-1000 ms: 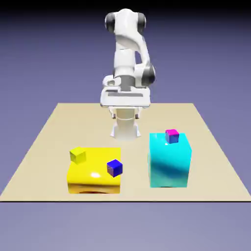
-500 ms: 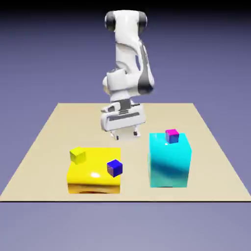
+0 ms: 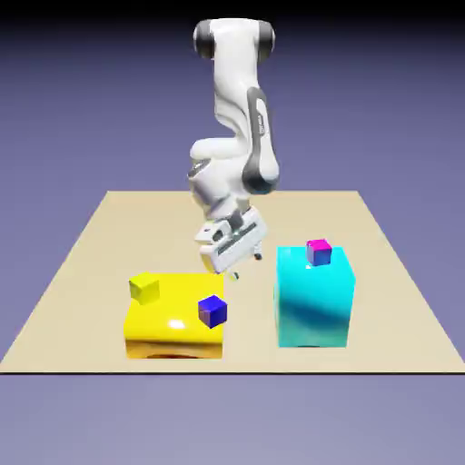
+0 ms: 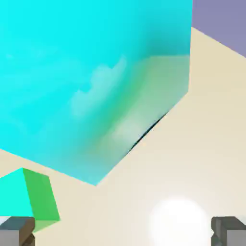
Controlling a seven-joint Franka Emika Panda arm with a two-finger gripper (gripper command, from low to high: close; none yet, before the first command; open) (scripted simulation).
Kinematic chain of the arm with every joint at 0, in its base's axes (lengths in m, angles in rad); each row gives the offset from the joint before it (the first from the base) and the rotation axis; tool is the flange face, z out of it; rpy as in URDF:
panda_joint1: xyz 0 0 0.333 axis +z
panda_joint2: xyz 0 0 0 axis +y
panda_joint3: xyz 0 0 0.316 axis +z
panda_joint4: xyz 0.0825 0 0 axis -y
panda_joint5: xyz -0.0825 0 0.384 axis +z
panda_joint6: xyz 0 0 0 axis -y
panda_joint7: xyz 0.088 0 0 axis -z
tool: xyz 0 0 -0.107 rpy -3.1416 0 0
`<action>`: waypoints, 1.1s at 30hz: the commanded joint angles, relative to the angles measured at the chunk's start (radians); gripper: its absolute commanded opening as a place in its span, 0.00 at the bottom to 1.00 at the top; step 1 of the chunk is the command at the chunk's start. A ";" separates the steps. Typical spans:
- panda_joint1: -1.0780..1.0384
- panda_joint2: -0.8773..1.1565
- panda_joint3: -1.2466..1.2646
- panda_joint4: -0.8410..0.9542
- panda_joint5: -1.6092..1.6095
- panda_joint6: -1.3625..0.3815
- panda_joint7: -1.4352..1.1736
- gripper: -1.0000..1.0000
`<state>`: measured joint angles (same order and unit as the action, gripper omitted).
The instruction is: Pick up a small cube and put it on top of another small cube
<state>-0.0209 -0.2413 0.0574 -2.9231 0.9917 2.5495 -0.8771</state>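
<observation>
The gripper (image 4: 123, 231) is wide; lowered uncentred, it may strike the green cube (image 4: 13, 196) at hand-view eight o'clock.

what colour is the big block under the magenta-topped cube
Bright cyan; the exterior view shows it best.

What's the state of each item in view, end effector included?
End effector: open, nothing between its fingertips.
Teal-green cube: ungrasped, beside the cyan block.
Cyan block: standing on the table, bearing the magenta-topped cube.
Magenta-topped cube: on top of the cyan block.
Yellow block: lying flat on the table.
Small yellow cube: ungrasped.
Dark blue cube: ungrasped.
</observation>
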 commanded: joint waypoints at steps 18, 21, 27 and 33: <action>-0.016 0.159 0.028 -0.055 0.480 -0.236 -0.783 0.50; -0.019 0.186 0.032 -0.064 0.560 -0.275 -0.913 0.50; -0.024 0.239 0.042 -0.082 0.720 -0.354 -1.174 0.50; -0.068 0.292 0.018 -0.133 0.889 -0.398 -1.435 0.50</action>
<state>-0.0934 0.0506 0.0754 -3.0559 1.8802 2.1510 -2.3122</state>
